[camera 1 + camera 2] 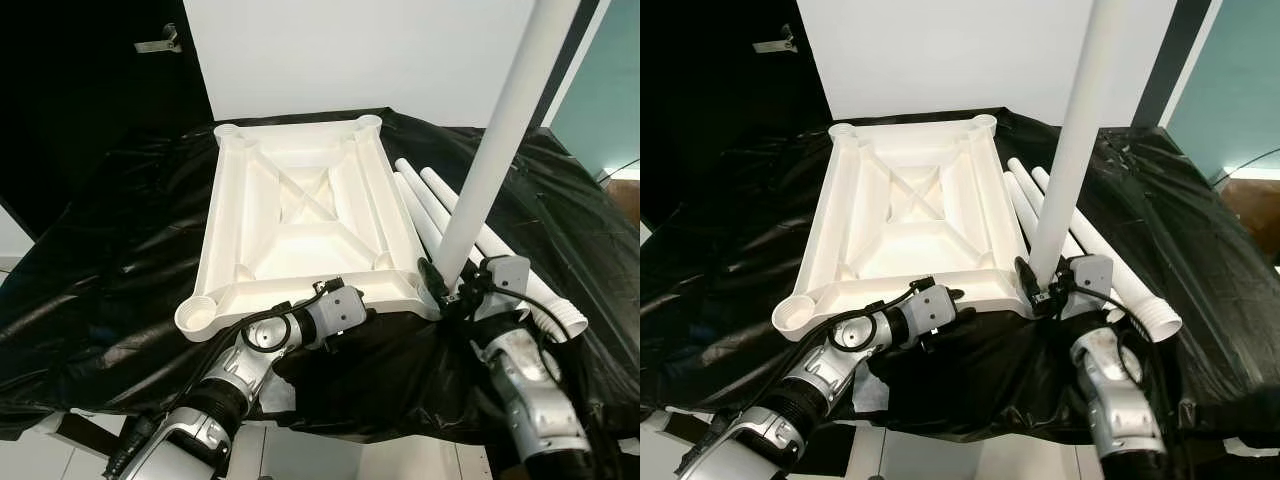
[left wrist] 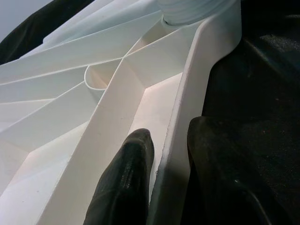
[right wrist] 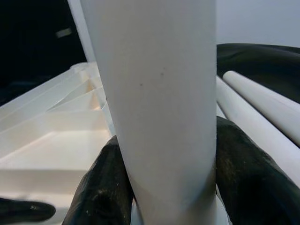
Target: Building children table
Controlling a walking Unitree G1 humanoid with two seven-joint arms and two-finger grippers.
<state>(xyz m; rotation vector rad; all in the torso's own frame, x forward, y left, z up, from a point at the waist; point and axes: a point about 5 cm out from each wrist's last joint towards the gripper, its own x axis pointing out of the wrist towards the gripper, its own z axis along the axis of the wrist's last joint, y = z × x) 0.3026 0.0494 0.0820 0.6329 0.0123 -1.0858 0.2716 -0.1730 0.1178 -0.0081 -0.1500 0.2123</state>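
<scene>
The white tabletop [image 1: 300, 215] lies upside down on the black sheet [image 1: 120, 250] that covers the table, ribs up, with a round socket at each corner. The right claw [image 1: 445, 290] pinches a white leg [image 1: 490, 150] near its lower end, and that end sits at the near right corner socket [image 1: 428, 296], straight below the claw. The leg's long axis runs up and away from the robot, leaning a little to its right (not square to the tabletop, as far as the head views show), so the coming move seems to turn on bringing that axis in line with the socket before pressing or turning it home. The left claw [image 2: 164, 183] straddles the tabletop's near rim, one finger inside and one outside, closed on it to steady the piece. Three spare legs [image 1: 450, 215] lie side by side just right of the tabletop.
</scene>
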